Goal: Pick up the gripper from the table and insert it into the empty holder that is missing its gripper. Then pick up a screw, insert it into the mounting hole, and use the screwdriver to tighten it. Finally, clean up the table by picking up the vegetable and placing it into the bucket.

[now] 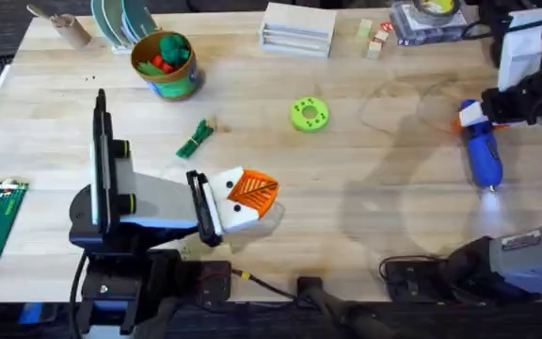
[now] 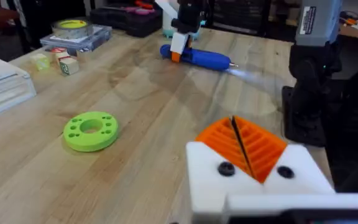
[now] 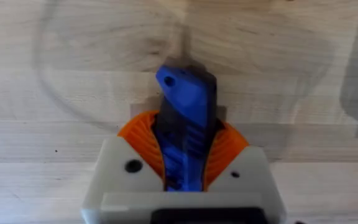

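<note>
Pads of my left pincer (image 1: 252, 191) press together, empty, near the worktop's front edge. Beyond lie the vegetable (image 1: 194, 139) and a green disc (image 1: 310, 114). My right pincer (image 1: 497, 105) clamps the screwdriver (image 1: 483, 155) by the right edge; the bucket (image 1: 165, 64) sits far left.

Light wood table (image 1: 365, 179), dark floor beyond, cluttered bkgd shelves

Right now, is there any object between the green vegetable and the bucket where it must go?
Nothing visible blocks it. The vegetable lies on bare table just in front of the bucket; the lime-green disc sits off to one side.
</note>
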### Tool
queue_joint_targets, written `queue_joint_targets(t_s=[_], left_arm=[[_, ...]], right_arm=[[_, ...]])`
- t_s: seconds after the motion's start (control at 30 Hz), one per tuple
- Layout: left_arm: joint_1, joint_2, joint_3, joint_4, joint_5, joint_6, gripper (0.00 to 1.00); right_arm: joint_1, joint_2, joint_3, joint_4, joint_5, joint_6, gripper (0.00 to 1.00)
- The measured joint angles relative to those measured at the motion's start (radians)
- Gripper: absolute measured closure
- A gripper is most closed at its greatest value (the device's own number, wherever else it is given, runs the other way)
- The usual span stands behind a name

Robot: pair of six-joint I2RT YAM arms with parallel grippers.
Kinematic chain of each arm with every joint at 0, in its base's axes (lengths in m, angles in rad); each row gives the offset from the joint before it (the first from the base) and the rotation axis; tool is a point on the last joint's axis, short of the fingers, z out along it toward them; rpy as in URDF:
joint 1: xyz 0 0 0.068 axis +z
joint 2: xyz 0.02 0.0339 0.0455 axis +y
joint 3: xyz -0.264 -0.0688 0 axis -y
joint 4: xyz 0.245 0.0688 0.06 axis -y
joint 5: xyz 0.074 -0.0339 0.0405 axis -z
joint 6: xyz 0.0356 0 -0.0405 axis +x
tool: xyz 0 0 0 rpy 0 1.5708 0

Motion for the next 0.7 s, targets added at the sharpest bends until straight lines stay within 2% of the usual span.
queue_joint_targets(t_s=[0.7], left_arm=[[0.0, 0.0, 0.0, 0.0, 0.0, 0.0, 0.997]], right_arm=[[0.005, -0.002, 0.015, -0.027, 0.007, 0.0, 0.783]])
